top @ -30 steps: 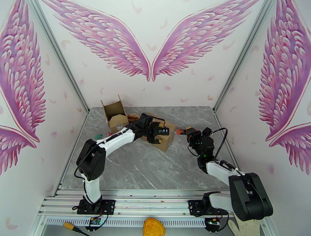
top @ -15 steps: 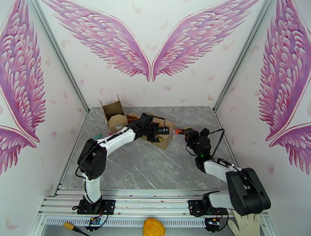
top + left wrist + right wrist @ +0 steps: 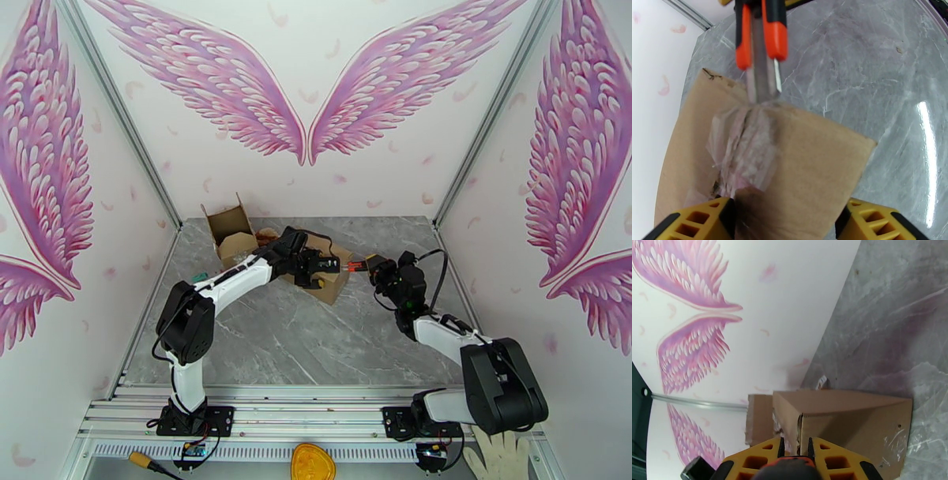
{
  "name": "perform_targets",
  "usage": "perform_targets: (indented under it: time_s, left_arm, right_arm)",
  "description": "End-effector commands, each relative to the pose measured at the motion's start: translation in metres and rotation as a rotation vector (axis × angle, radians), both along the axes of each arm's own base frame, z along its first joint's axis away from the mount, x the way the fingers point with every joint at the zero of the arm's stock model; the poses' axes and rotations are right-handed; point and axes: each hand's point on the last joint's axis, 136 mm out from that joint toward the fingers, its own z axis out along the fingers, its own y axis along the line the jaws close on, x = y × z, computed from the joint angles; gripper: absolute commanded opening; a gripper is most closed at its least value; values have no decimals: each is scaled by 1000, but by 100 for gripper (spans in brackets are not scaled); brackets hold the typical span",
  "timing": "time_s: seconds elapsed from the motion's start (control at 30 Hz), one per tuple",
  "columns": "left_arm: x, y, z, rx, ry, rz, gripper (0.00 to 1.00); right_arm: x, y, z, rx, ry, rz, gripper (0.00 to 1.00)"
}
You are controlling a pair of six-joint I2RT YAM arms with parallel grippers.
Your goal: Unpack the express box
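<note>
The brown cardboard express box [image 3: 335, 282] lies mid-table, its seam covered with wrinkled clear tape [image 3: 744, 154]. My left gripper [image 3: 316, 268] is shut on the box, with a yellow finger [image 3: 691, 221] pressed against each side. My right gripper [image 3: 382, 268] is shut on an orange utility knife [image 3: 357, 266] and reaches in from the right. In the left wrist view the knife's blade [image 3: 759, 85] touches the far end of the taped seam. From the right wrist, the box [image 3: 853, 425] sits just beyond the knife handle [image 3: 790, 467] held between the fingers [image 3: 750, 461].
A second cardboard box [image 3: 233, 233] stands with its flaps up at the back left, close behind the left arm. A small green and red item [image 3: 199, 275] lies by the left wall. A white glove [image 3: 494, 458] and a yellow object [image 3: 313, 462] rest below the table's near rail.
The right gripper has carried the knife leftward, bringing the blade up to the box's taped seam. The left gripper and box shifted slightly left and back.
</note>
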Motion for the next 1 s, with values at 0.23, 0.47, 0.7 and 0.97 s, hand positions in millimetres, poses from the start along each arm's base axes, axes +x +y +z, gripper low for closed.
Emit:
perform_targets:
  time_s: [0.23, 0.47, 0.7, 0.97]
  left_arm:
    - [9, -10, 19, -59, -77, -63, 70]
    - [6, -1, 9, -33, -70, -64, 71]
    - [6, 4, 4, -15, -58, -54, 71]
    - [5, 3, 3, -9, -55, -51, 71]
  right_arm:
    - [-64, 68, -8, 89, 150, 636, 0]
    - [-71, 64, -11, 140, 165, 757, 0]
    - [-81, 53, -9, 82, 185, 814, 0]
    - [-63, 14, 22, 35, 60, 684, 0]
